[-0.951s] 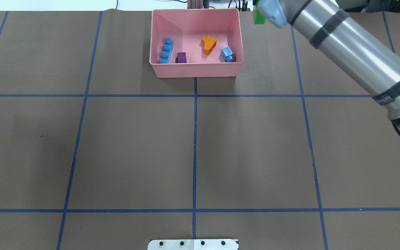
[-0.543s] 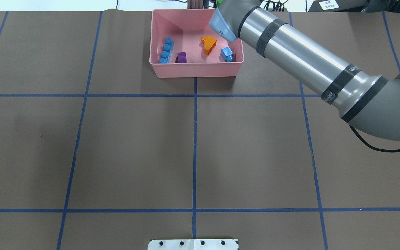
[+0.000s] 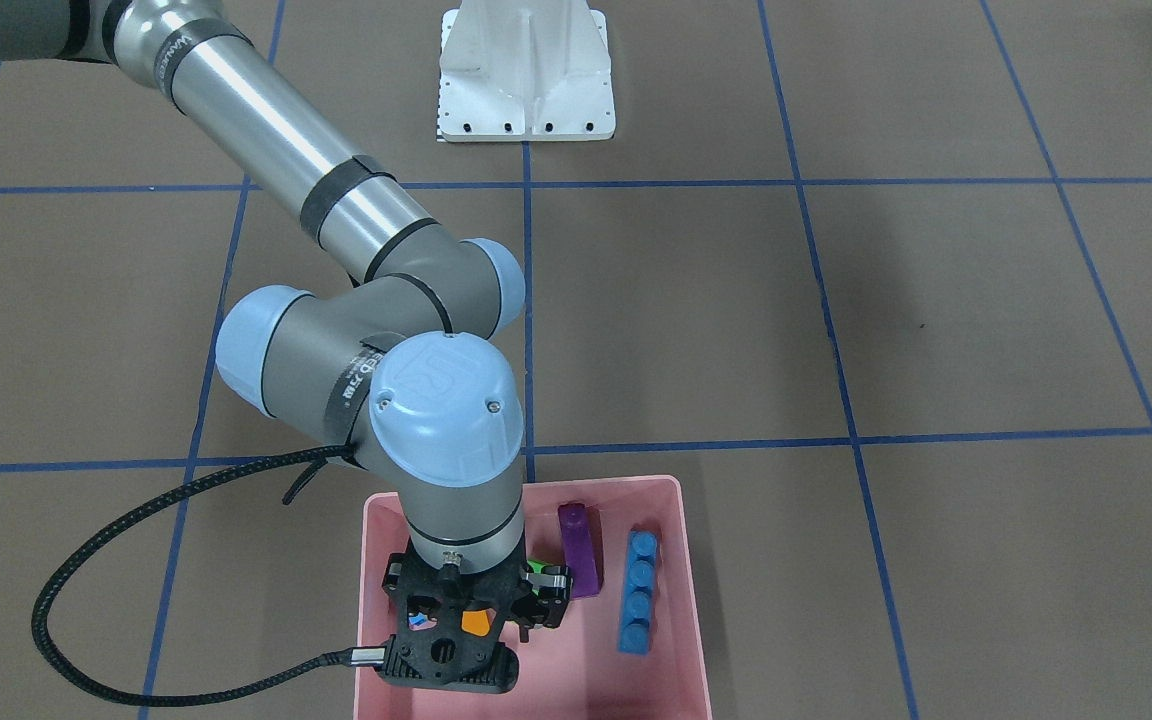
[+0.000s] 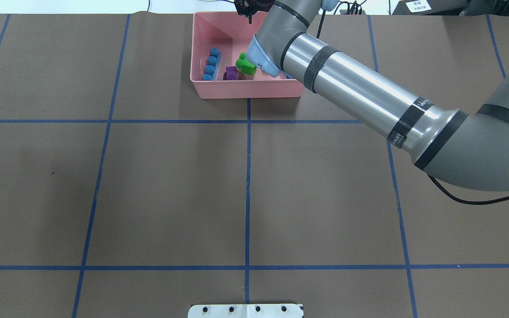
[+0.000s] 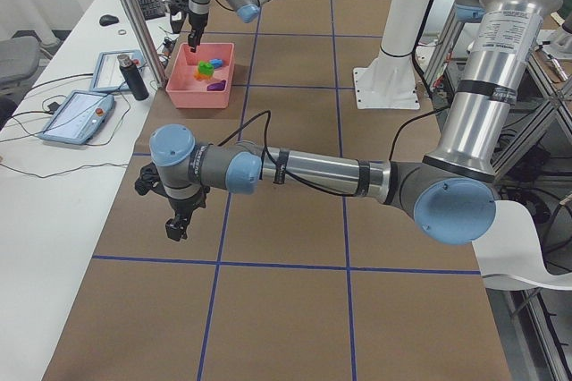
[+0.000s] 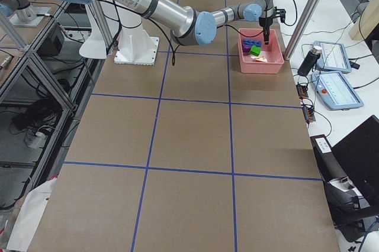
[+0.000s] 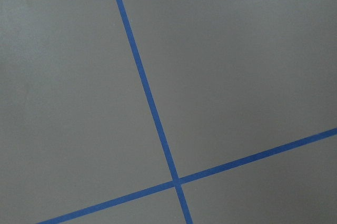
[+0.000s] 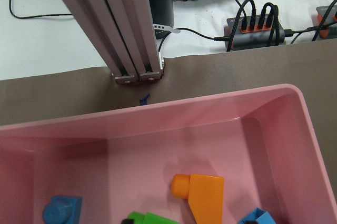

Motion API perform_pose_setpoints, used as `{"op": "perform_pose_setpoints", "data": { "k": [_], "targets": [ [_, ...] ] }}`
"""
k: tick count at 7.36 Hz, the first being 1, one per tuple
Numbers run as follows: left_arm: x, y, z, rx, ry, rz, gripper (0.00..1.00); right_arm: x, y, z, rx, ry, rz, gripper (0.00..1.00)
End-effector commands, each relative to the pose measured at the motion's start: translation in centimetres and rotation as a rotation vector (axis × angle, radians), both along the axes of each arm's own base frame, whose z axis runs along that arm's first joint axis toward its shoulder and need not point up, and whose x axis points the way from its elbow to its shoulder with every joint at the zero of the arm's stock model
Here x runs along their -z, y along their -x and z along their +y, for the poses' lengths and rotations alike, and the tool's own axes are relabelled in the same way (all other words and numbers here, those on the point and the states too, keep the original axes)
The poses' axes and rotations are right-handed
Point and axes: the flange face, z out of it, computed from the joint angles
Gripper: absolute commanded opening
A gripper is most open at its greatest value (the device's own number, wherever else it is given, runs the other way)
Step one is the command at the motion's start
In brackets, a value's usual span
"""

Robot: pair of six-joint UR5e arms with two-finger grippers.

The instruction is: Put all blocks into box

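The pink box (image 4: 245,90) stands at the table's far edge. In it lie the long blue block (image 4: 210,64), the purple block (image 4: 231,73) and the green block (image 4: 245,65), which rests against the purple one. The orange block (image 8: 205,197) and the small blue block (image 8: 258,217) show in the right wrist view. My right gripper (image 4: 249,17) hangs over the box, open and empty, and also shows from the front (image 3: 476,600). My left gripper (image 5: 174,224) shows only in the exterior left view, low over bare table; I cannot tell its state.
The white metal base (image 4: 245,310) sits at the near edge. An aluminium post (image 8: 126,29) and cables stand just beyond the box's far wall. The right arm's forearm (image 4: 360,106) crosses above the box's right side.
The right arm swung left from beside the box to over it. The green block it carried now lies in the box beside the purple block.
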Motion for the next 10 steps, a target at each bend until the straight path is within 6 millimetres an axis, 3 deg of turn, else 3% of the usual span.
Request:
{"op": "perform_pose_setpoints", "data": {
  "k": [1,2,3,4,5,6,8,10],
  "targets": [
    [0.7,0.1,1.2,-0.005,-0.026,0.001,1.00,0.4,-1.5,-0.8,-0.003,-0.009,-0.005,1.00],
    [0.9,0.1,1.4,-0.002,-0.030,-0.004,1.00,0.3,-4.2,-2.0,0.027,-0.003,-0.027,1.00],
    [-0.9,0.1,2.6,-0.002,-0.002,-0.006,1.00,-0.1,-8.1,-3.5,0.065,0.021,-0.018,1.00],
    [0.2,0.3,2.7,0.000,-0.033,0.000,1.00,-0.2,-12.1,-3.7,0.101,0.024,0.049,1.00],
    [-0.8,0.2,3.1,0.006,0.021,-0.002,1.00,-2.2,-16.8,-3.4,0.140,0.015,0.090,1.00],
    [-3.0,0.1,3.9,0.004,0.161,-0.011,1.00,-5.3,-21.5,-3.4,0.171,0.012,0.058,1.00],
    [-5.1,0.3,7.0,-0.001,0.221,-0.011,1.00,-10.9,-27.8,-2.5,0.201,-0.011,0.036,1.00],
    [-5.1,0.3,7.7,-0.003,0.216,-0.001,1.00,-18.8,-34.8,0.3,0.258,-0.046,0.024,1.00]
  ]
}}
